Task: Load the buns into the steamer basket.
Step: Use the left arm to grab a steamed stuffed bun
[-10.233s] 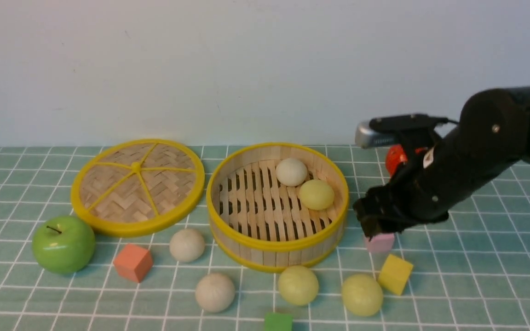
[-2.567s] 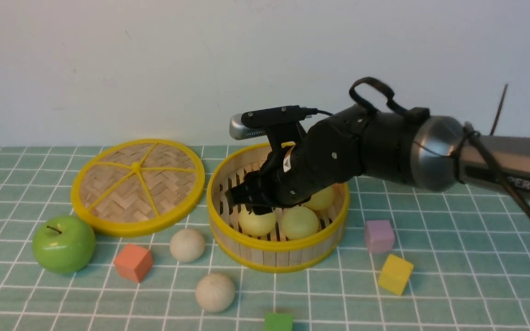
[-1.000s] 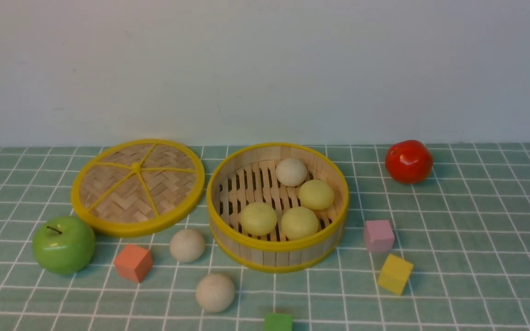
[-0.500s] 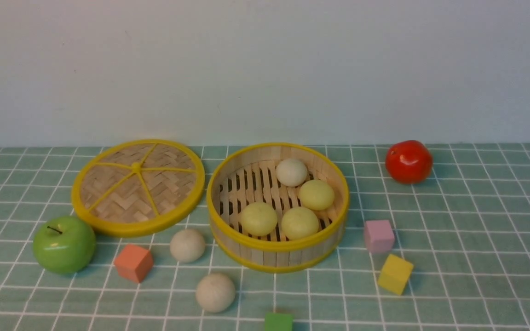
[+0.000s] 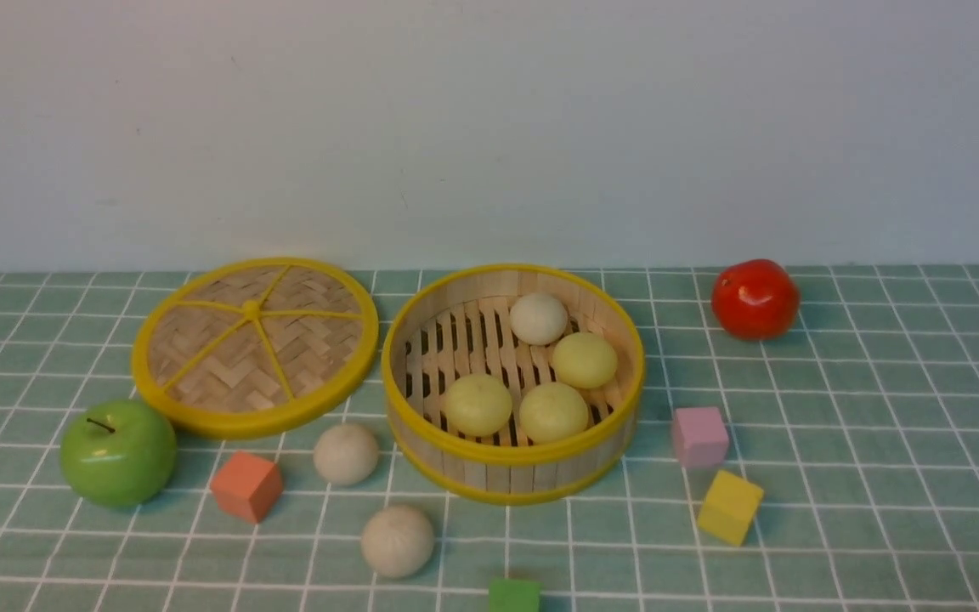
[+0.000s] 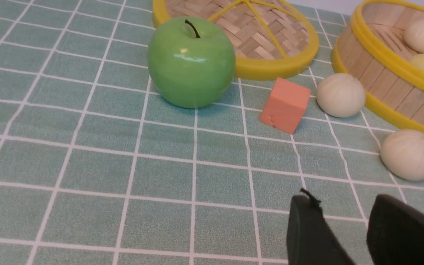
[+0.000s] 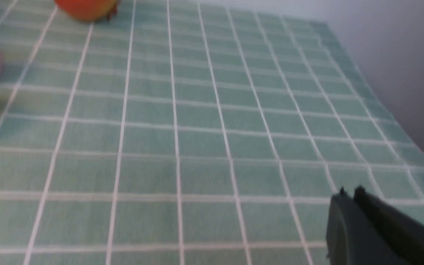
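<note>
The steamer basket (image 5: 513, 459) stands mid-table with several buns inside: one off-white (image 5: 538, 318) and three yellow-green (image 5: 584, 359) (image 5: 478, 405) (image 5: 553, 411). Two off-white buns lie on the cloth at its front left (image 5: 346, 454) (image 5: 397, 541), and the left wrist view also shows them (image 6: 341, 95) (image 6: 410, 154). My left gripper (image 6: 344, 202) is open and empty, low over the cloth, short of the nearer bun. My right gripper (image 7: 350, 193) is shut and empty over bare cloth near the table's right edge. Neither arm shows in the front view.
The woven lid (image 5: 254, 344) lies left of the basket. A green apple (image 5: 118, 453) and an orange cube (image 5: 246, 484) sit front left, a green cube (image 5: 513, 595) at the front edge. Pink (image 5: 699, 436) and yellow (image 5: 729, 507) cubes and a red fruit (image 5: 755, 298) lie to the right.
The right arm, which hung over the basket 2.6 s ago, has left the front view. Two yellow-green buns once in front of the basket now lie inside. Nothing on the table moved in the last second.
</note>
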Controlling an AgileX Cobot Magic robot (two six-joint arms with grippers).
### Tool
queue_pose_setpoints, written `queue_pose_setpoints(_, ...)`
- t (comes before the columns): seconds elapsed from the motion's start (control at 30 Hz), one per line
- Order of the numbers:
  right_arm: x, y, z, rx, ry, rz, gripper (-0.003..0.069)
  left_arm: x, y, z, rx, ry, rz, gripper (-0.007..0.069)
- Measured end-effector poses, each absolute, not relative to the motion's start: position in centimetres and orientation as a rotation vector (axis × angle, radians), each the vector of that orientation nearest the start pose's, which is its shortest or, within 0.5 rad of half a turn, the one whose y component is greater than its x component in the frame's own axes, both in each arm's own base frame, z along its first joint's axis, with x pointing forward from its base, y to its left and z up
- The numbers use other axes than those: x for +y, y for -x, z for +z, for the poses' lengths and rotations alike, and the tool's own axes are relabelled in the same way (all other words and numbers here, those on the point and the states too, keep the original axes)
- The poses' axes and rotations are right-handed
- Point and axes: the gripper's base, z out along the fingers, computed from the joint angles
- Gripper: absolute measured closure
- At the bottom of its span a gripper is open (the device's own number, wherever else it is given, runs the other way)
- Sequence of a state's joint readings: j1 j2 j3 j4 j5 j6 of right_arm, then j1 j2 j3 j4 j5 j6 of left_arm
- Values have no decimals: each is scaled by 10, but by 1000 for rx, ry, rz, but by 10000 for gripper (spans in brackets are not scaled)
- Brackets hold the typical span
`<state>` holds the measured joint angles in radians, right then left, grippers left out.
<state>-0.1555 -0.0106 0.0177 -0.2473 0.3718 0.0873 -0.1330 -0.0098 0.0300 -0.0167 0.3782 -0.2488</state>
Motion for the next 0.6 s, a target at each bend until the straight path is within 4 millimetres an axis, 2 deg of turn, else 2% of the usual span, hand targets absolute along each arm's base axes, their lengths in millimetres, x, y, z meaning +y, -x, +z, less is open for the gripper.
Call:
queue_pose_setpoints(0.3,-15,-50,174,1866,-172,-217,631,-8,-52,170,1888,120,-278,386)
queue_pose_setpoints(0.6,-12,-51,174,1877,-90,-224,627,-8,-52,170,1888,120,-278,386)
